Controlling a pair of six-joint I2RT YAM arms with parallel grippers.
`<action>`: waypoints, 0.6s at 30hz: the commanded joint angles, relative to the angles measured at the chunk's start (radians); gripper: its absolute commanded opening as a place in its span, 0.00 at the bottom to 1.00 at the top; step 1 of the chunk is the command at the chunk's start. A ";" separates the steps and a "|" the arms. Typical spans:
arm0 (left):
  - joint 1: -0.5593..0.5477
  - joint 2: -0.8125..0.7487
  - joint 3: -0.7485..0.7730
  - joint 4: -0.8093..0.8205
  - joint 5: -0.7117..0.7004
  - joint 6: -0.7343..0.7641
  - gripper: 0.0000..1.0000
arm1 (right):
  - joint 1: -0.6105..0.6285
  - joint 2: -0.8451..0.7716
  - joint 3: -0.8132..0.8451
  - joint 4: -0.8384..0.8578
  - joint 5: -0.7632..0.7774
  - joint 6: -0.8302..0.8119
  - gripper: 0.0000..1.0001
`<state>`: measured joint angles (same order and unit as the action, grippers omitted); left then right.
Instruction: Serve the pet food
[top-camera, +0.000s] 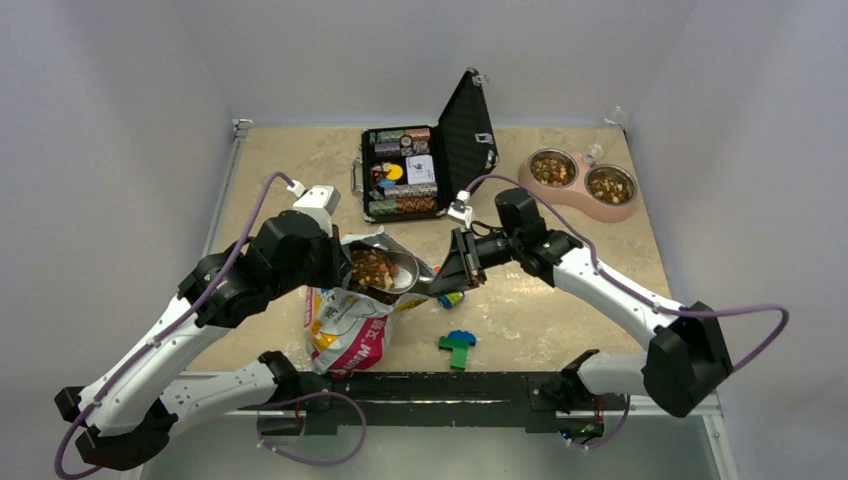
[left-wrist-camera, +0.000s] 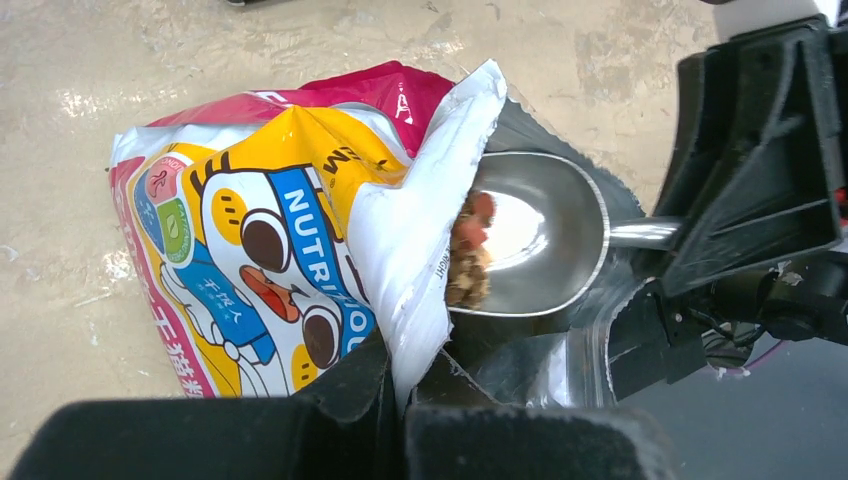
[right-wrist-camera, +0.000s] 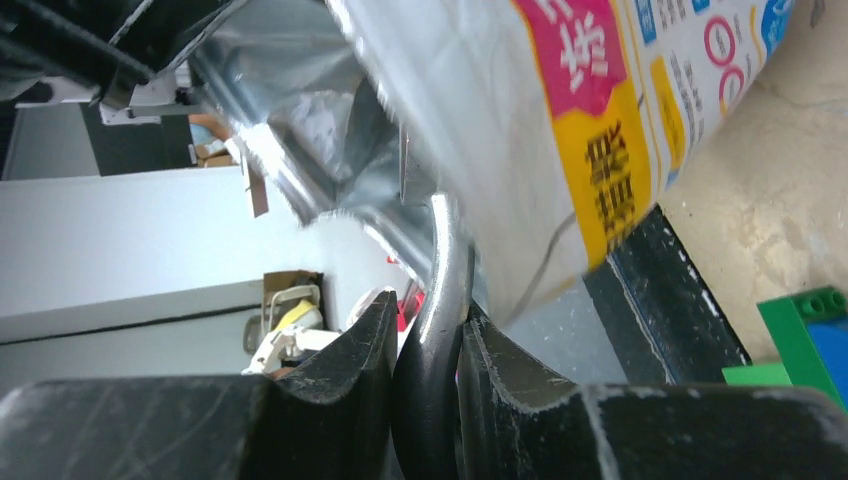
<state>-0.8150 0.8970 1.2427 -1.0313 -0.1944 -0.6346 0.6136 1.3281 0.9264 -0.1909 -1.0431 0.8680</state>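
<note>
At the bag (left-wrist-camera: 250, 230) — left gripper (left-wrist-camera: 400, 390) pinches its edge, right gripper (right-wrist-camera: 427, 365) clamps the scoop (left-wrist-camera: 545, 240) of kibble (left-wrist-camera: 468, 268).

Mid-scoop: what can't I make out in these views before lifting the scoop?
1. Left wrist: the white flap of the bag covers part of the pet food in the scoop, so the load is unclear there.
2. Right wrist: the bag hides the bowl of the scoop; only the handle shows in the right gripper.
3. Top: the fill of the feeder is too small to judge.
</note>
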 joint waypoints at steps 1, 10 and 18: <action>-0.010 -0.061 0.008 0.143 -0.058 -0.002 0.00 | -0.054 -0.104 -0.092 0.105 -0.026 -0.002 0.00; -0.010 -0.060 0.001 0.134 -0.037 -0.025 0.00 | -0.052 -0.198 -0.055 0.076 -0.024 0.023 0.00; -0.009 -0.064 -0.007 0.145 -0.009 -0.027 0.00 | 0.070 0.048 0.042 0.110 0.045 0.048 0.00</action>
<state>-0.8196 0.8642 1.2125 -1.0119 -0.2165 -0.6456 0.6109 1.2526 0.8570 -0.1593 -1.0351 0.8944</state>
